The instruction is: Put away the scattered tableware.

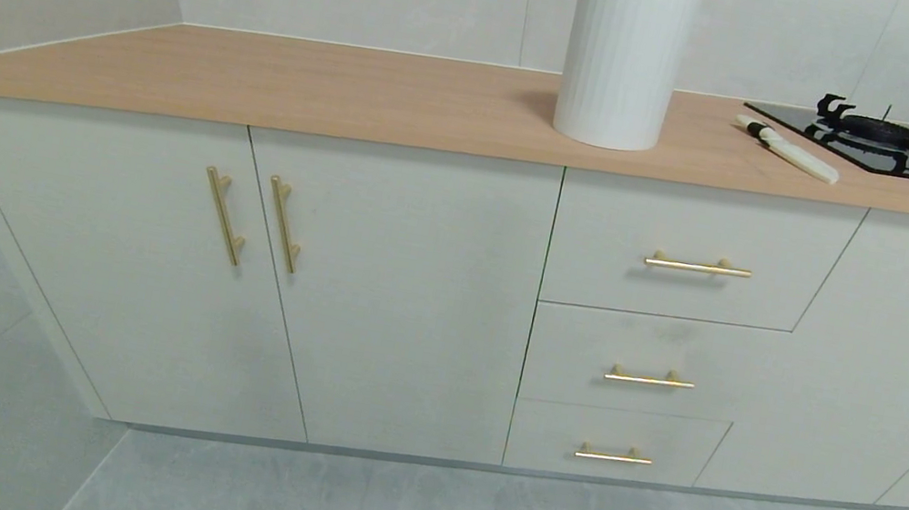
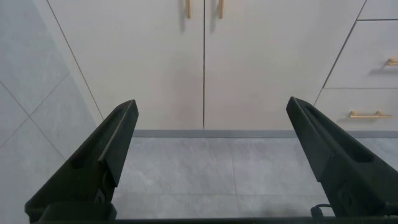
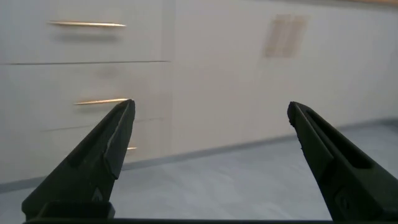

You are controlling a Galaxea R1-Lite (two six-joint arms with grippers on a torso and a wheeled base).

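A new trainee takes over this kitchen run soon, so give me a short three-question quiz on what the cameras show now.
1. True or false: the cream-handled knife lies on the wooden countertop beside the black gas hob, outside the white ribbed cylindrical container.
2. How many gold-handled drawers stack below the container? A two, B three, C four.
3. Fill in: the left pincer and right pincer are both ___.
Key: 1 true; 2 B; 3 open.
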